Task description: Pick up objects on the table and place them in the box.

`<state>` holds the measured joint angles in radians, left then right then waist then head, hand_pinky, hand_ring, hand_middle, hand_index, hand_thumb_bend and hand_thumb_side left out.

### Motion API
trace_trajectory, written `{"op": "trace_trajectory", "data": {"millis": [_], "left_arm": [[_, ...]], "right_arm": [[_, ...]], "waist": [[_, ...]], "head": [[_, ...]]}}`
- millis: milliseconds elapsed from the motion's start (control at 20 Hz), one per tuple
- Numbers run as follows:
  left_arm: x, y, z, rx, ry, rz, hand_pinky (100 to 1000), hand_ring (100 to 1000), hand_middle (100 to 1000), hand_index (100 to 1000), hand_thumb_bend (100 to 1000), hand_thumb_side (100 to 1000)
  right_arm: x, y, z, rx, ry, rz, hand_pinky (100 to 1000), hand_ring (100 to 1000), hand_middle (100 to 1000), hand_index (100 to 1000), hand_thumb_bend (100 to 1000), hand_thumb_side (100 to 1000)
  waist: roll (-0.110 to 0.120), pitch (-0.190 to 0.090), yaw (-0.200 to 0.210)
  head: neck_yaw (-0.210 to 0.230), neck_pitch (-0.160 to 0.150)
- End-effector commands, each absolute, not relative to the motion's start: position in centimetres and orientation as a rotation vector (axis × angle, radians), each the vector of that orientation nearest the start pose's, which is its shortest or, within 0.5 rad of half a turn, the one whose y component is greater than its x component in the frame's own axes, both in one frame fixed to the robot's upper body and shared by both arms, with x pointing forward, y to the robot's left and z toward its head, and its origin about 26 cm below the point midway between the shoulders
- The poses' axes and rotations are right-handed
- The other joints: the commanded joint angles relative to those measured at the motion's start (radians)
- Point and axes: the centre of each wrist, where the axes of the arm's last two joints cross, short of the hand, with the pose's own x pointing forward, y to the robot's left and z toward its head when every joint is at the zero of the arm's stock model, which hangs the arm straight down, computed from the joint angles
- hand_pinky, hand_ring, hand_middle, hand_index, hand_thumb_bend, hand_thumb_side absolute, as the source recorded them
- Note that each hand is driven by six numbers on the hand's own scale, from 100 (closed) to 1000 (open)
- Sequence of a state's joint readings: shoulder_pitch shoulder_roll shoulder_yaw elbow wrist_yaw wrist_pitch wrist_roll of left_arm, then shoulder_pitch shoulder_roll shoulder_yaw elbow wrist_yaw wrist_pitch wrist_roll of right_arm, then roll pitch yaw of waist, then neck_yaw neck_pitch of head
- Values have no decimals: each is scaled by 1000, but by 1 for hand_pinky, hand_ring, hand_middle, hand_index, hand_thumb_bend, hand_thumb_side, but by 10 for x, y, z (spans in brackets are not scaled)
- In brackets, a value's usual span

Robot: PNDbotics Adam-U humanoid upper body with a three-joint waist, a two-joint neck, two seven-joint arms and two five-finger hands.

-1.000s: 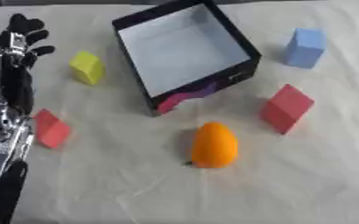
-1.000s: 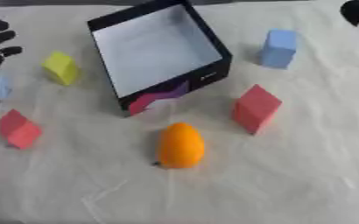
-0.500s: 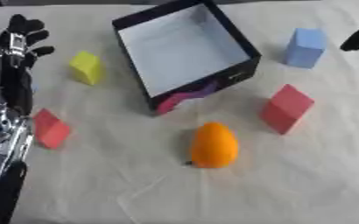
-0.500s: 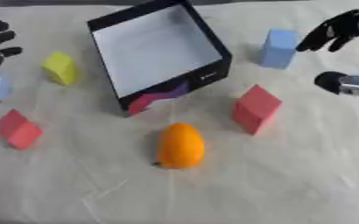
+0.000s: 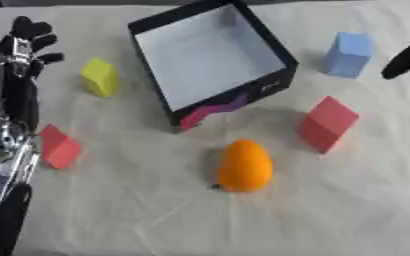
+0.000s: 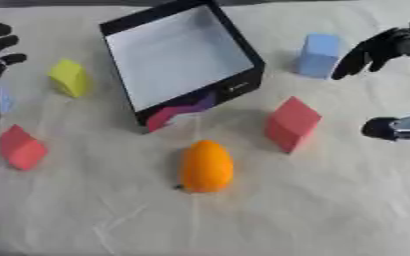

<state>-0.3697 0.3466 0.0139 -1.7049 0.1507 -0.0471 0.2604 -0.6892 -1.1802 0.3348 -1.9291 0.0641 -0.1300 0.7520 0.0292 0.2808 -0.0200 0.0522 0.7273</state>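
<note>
A black box (image 5: 236, 98) with a white inside stands open at the top centre. Around it lie a yellow block (image 5: 99, 77), a blue block (image 5: 347, 54), a red block (image 5: 328, 123) at the right, a second red block (image 5: 60, 147) at the left, and an orange fruit (image 5: 243, 166) in front. My left hand (image 5: 20, 46) stands open at the left edge, fingers pointing right, beside the yellow block. My right hand (image 6: 376, 48) reaches in from the right, open, its fingers just right of the blue block and its thumb (image 6: 385, 129) lower down, right of the red block. It holds nothing.
A wrinkled cream cloth (image 5: 156, 220) covers the table. My left forearm (image 5: 3, 165) runs down the left edge, close to the left red block.
My right hand has come in from the upper right corner, down and leftward toward the blue block. The left hand and all objects stay where they were.
</note>
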Motion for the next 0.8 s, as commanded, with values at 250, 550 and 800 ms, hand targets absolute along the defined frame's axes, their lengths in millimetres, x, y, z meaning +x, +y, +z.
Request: {"op": "trace_trajectory", "data": {"millis": [250,550,800], "left_arm": [[346,287,165,230,-2137,-15,714,788,722,734,309,772],[347,286,164,225,-2135,-16,714,789,722,734,307,773],[347,286,163,220,-2132,-19,714,790,722,734,305,774]], "right_arm": [[312,-271,340,-632,-1518,2081,823,856,832,893,582,432],[331,-258,327,-592,-1462,2129,824,861,834,843,576,411],[348,-251,317,-584,-1441,2138,823,859,831,839,565,397]], "waist": [[-6,-39,0],[-6,-42,2],[-3,-42,4]], "head": [[4,0],[5,2],[2,2]]}}
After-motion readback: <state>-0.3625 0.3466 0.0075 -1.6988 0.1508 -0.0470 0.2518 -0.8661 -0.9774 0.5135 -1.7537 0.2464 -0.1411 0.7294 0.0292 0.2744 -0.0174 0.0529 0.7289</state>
